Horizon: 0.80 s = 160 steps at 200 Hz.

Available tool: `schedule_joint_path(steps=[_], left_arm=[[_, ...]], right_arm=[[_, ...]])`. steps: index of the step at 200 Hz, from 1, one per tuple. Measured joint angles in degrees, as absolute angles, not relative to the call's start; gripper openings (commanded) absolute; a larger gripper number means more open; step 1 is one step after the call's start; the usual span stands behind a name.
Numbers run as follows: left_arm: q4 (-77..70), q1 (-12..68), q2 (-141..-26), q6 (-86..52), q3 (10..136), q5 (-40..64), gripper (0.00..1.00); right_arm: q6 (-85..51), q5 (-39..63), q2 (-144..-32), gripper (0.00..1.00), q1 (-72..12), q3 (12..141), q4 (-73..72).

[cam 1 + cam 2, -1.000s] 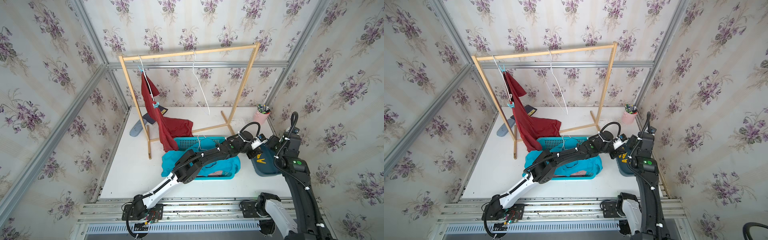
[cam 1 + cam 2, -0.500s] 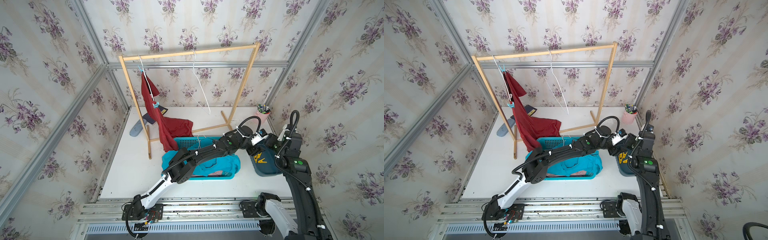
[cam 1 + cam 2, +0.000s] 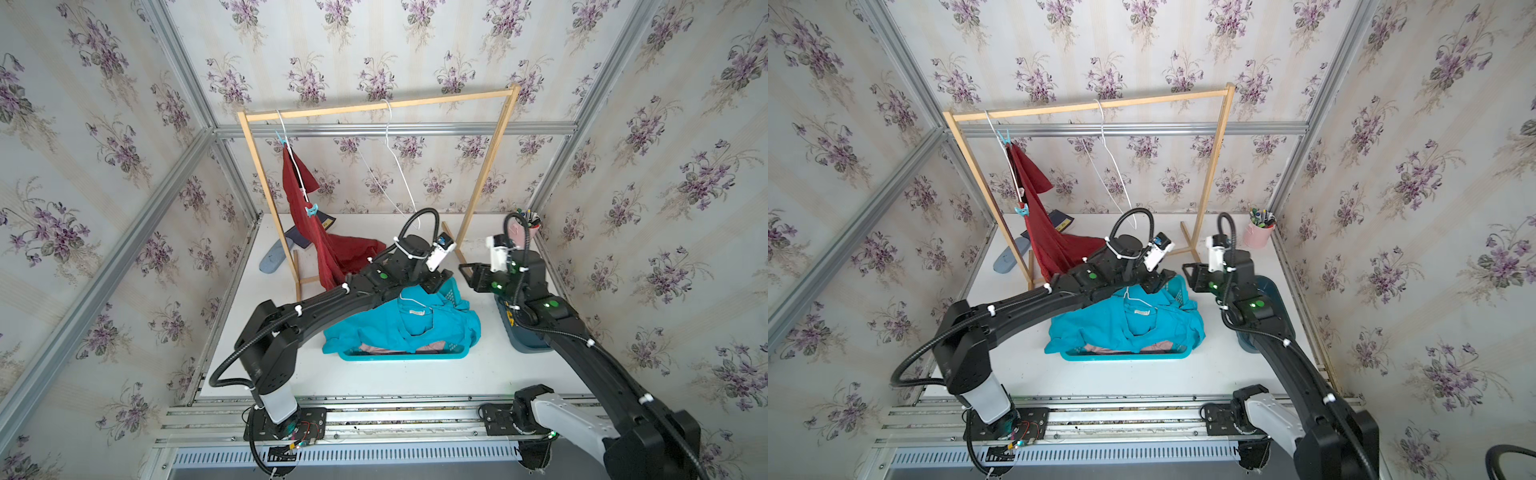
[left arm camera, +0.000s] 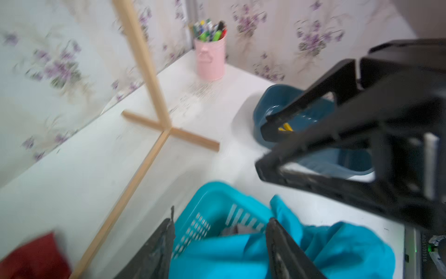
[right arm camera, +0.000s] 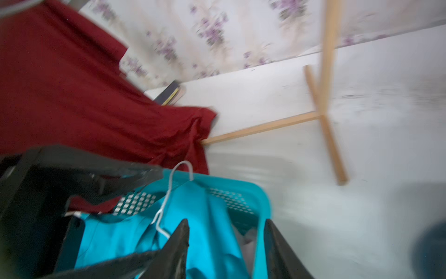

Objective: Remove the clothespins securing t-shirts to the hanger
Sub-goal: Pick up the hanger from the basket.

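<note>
Light-blue plastic clothespins point(image 3: 311, 210): on the hanging dark red t-shirt point(image 3: 328, 249), far from our grippers.
Left gripper point(image 4: 220, 221): jaws apart, empty.
Right gripper point(image 5: 226, 222): jaws apart, empty.
Next: we should reach down to the hanger in the turquoise t-shirt.

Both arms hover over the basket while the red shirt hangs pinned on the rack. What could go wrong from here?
1. The open left gripper and open right gripper sit close together over the basket corner; they might collide.
2. The wire hanger hook sticking up from the turquoise t-shirt could snag a finger.
3. Tugging the blue clothespins off the red t-shirt may tip the slim wooden rack.
</note>
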<state>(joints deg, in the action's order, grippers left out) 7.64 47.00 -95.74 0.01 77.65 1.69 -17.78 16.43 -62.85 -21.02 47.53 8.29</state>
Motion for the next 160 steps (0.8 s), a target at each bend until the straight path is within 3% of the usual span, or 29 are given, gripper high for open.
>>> schedule_joint_path(steps=[55, 128, 160], left_arm=[[16.34, 44.51, -88.38, -16.25, 67.81, -7.38, 0.43], [18.65, 40.53, -98.87, -28.99, 71.22, -5.72, 0.33], [18.76, 40.49, -101.16, -30.94, 72.62, -3.86, 0.19]], right_arm=[[-16.78, 18.28, -68.55, 0.48, -25.71, 48.01, 6.66], [-16.49, 18.24, -66.41, 0.48, -25.87, 46.26, 6.31], [-16.49, 18.24, -65.65, 0.48, -25.87, 45.89, 6.20]])
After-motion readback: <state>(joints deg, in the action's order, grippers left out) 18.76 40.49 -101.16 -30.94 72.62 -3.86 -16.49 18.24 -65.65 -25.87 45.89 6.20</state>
